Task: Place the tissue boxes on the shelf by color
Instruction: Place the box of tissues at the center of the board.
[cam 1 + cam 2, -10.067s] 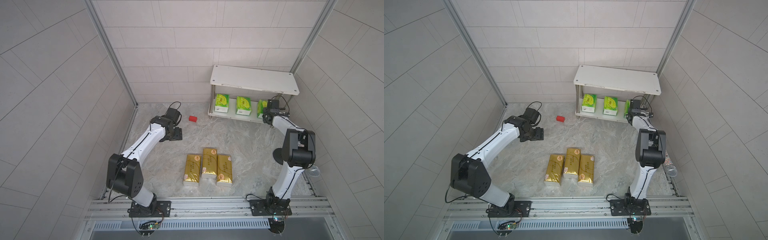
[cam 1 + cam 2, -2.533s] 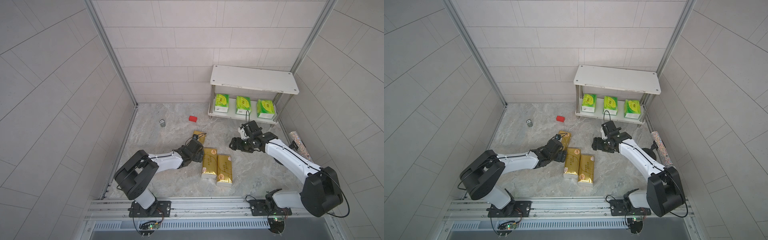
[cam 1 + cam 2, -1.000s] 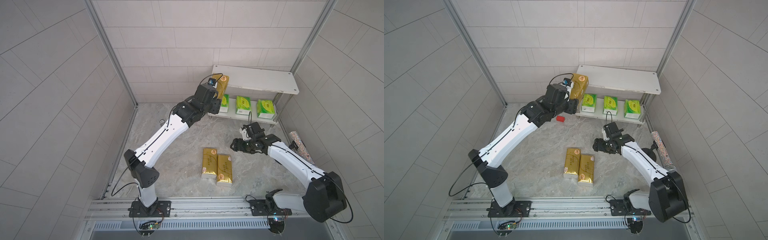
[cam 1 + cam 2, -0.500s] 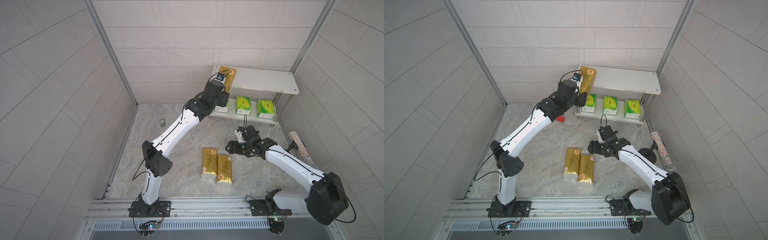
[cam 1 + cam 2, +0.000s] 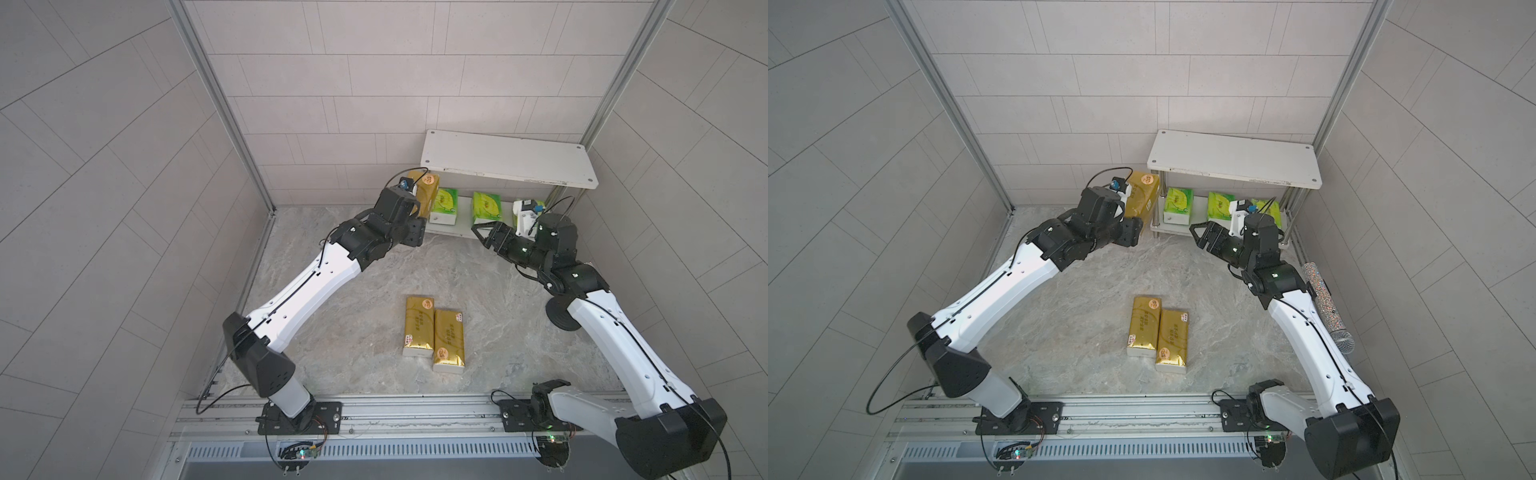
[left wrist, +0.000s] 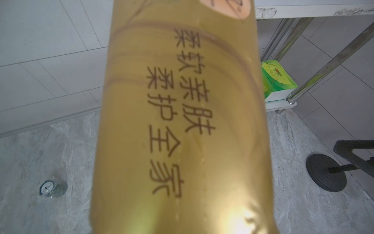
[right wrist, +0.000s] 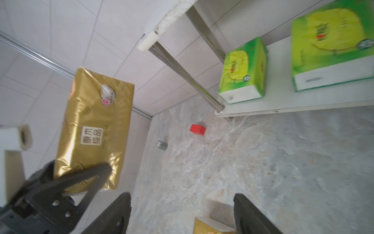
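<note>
Grey tiled walls closed in the marbled tabletop (image 5: 361, 266), whose middle lay open between the arms. The left claw (image 5: 417, 198) was clamped on the lower end of a shiny gold tissue pack (image 5: 427, 189), held upright in the air just outside the shelf (image 5: 507, 162), beside a metal corner post. On the lower board a green-yellow leaf pack (image 5: 444, 203) stood just past the held one. A second green pack (image 5: 487, 205) stood beyond the right claw (image 5: 481, 236), which hung wide apart and empty before that board. A third green pack (image 5: 1271, 212) was half hidden by that arm's wrist camera. Two more gold packs (image 5: 419, 326) (image 5: 449, 340) lay touching, well back from both claws. A red block (image 7: 198, 129) and a small tin (image 7: 162, 145) sat below the left claw, and a black round base (image 5: 561, 316) sat under the right arm.
</note>
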